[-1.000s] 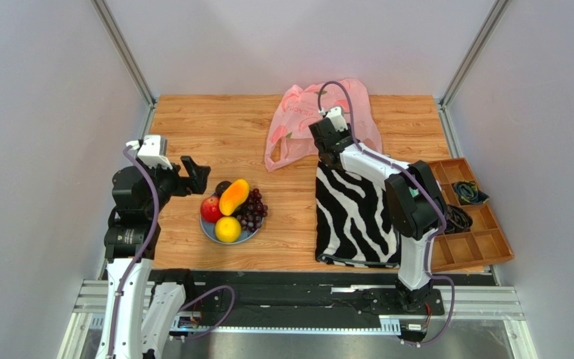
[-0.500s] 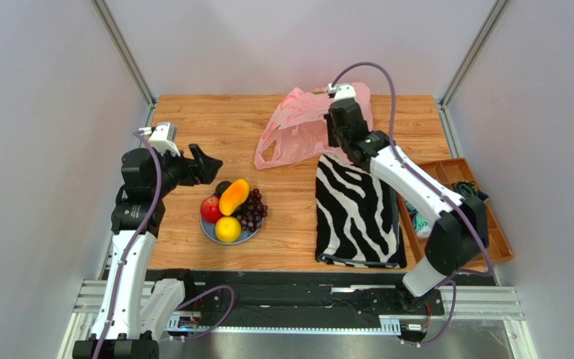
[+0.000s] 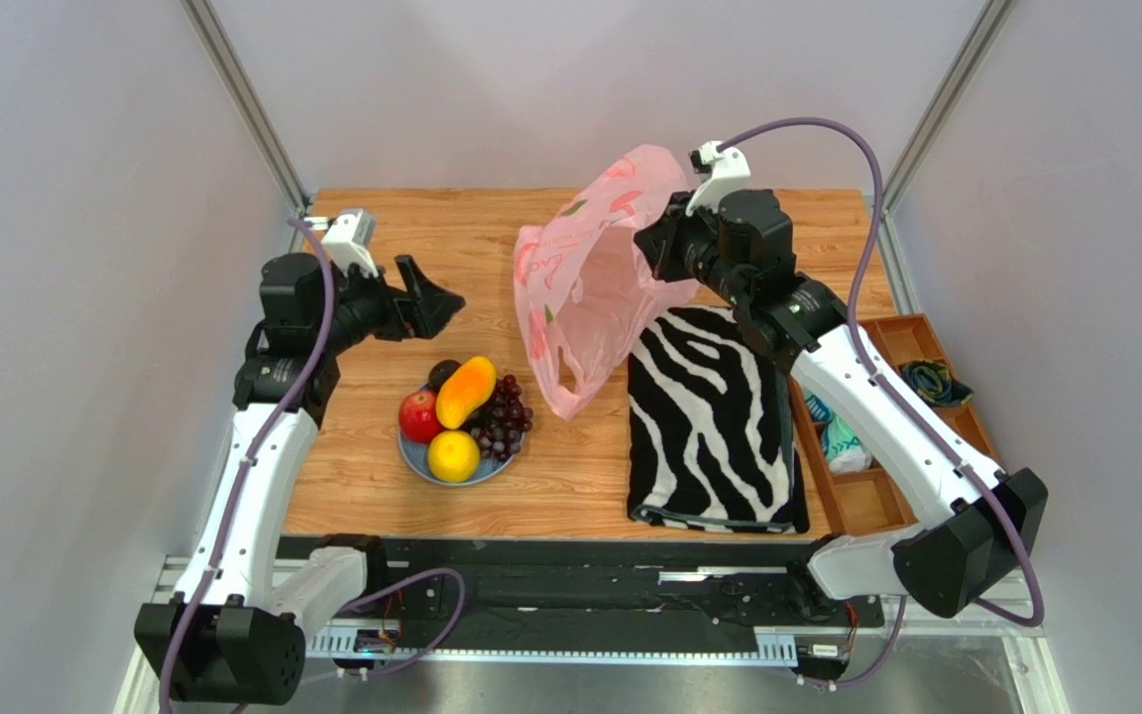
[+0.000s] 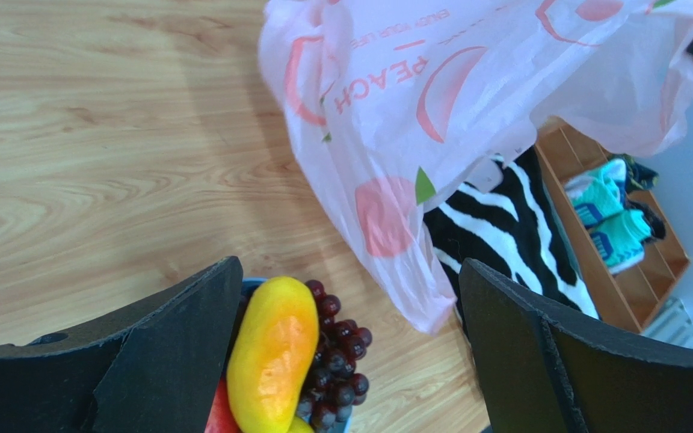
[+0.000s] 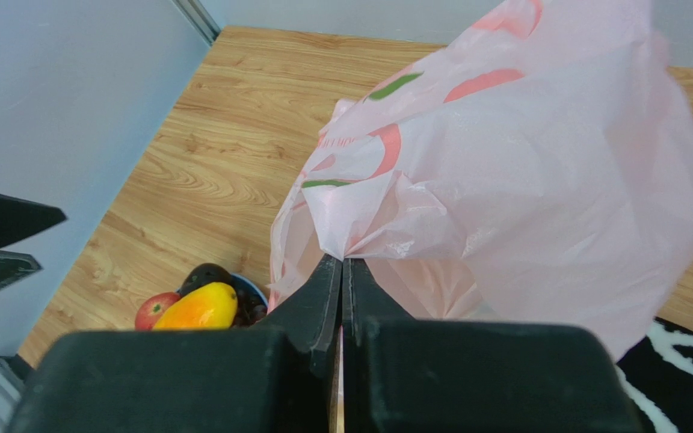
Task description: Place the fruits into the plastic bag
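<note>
A blue plate (image 3: 416, 460) holds a red apple (image 3: 418, 415), an orange-yellow mango (image 3: 466, 391), a yellow citrus (image 3: 454, 455), purple grapes (image 3: 503, 420) and a dark plum (image 3: 442, 372). My right gripper (image 3: 649, 246) is shut on the pink plastic bag (image 3: 588, 305) and holds it up above the table; the pinch shows in the right wrist view (image 5: 342, 262). The bag hangs just right of the plate. My left gripper (image 3: 436, 304) is open and empty, above and behind the plate. The left wrist view shows the mango (image 4: 271, 354), the grapes (image 4: 337, 361) and the bag (image 4: 431, 117).
A zebra-striped cloth (image 3: 711, 424) lies on the table under the right arm. A wooden compartment tray (image 3: 964, 484) with small items stands at the right edge. Grey walls close in the table on three sides.
My right gripper has lifted the bag off the table, up and toward the front. My left gripper has moved back and right, above the plate.
</note>
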